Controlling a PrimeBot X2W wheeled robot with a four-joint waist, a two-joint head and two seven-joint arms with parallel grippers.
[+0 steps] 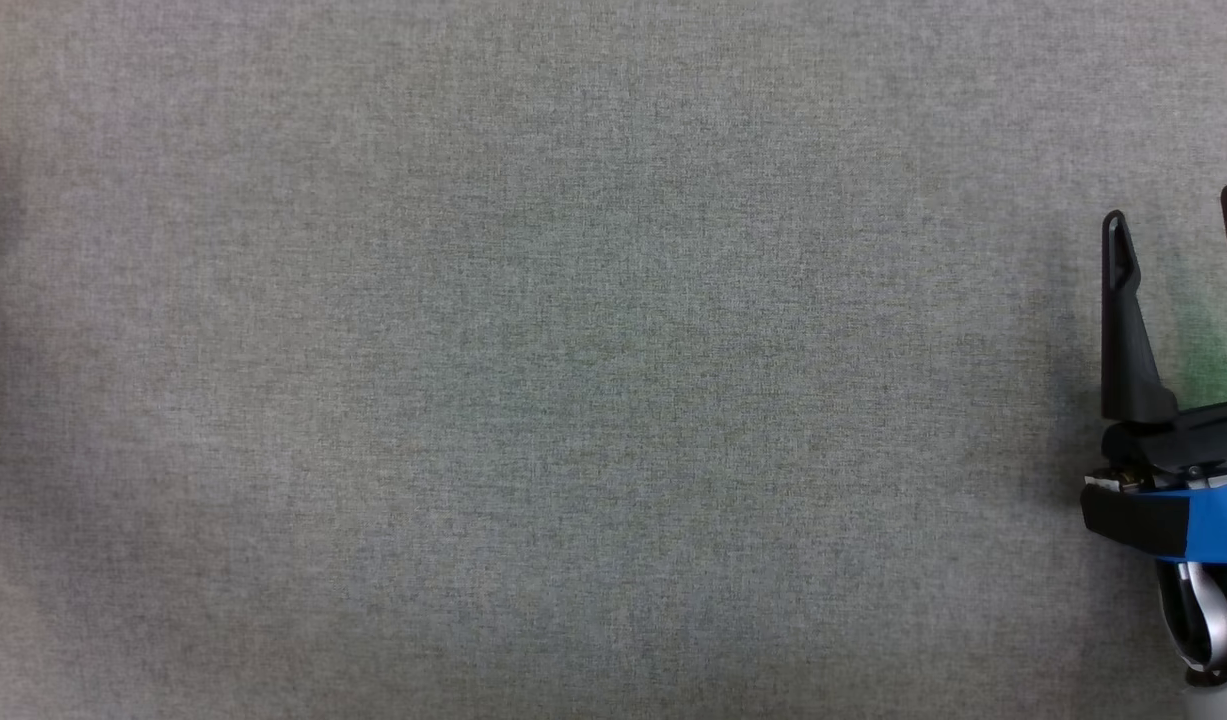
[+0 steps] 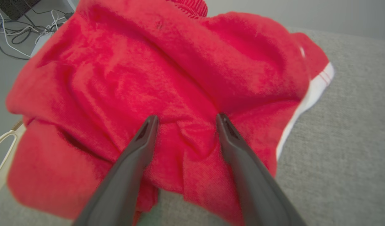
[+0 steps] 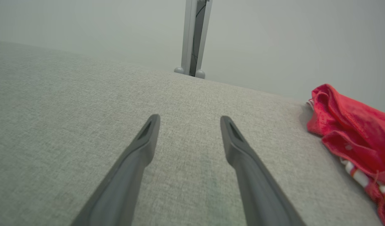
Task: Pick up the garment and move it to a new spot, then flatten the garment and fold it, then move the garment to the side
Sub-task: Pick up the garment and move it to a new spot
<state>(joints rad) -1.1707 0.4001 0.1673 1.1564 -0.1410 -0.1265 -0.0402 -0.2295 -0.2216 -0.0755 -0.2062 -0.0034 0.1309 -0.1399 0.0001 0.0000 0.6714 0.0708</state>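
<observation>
Your crumpled red knit garment with white striped trim point(image 2: 167, 72) lies on the grey fabric tabletop point(image 2: 352, 141), upper centre of the left wrist frame. Your left gripper point(image 2: 186, 121) has its jaws apart at the folds; the right gripper point(image 3: 189, 121) has its jaws apart over the tabletop.

light: soft, even, moderately bright — diffuse | shadows: faint dim band left of the right gripper point(image 1: 1175, 205) on the grey cloth surface point(image 1: 573, 400), green cast between its fingers point(image 1: 1128, 330) | focus: garment point(image 2: 148, 78) blurred close up in left wrist view, weave smeared | edges: wrist views bend lines, head view's left side dimmer
</observation>
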